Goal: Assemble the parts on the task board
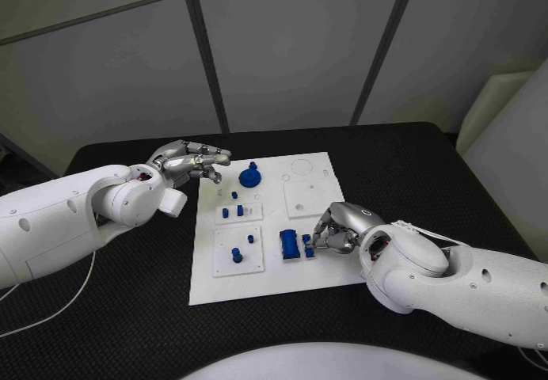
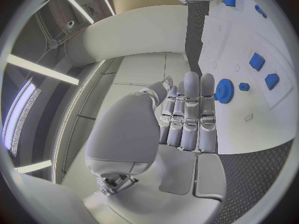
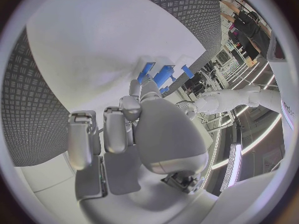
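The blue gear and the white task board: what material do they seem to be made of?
The blue gear looks like matte plastic, possibly printed: uniform saturated colour, no metallic shine. The task board seems to be white plastic or painted sheet: flat, smooth, with dull highlights. Neither can be confirmed by look alone.

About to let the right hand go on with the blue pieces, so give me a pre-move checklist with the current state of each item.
1. Task board lies flat on the table: ok.
2. Right hand is at the blue block near the board's right edge: ok.
3. Right hand actually has a piece in its fingers: cannot tell; the fingers are curled at the small blue piece, and the contact is hidden.
4. Left hand is away from the right hand's working spot, at the board's far left corner: ok.
5. Left hand holds nothing: ok.
6. Blue gear is untouched by either hand: ok.
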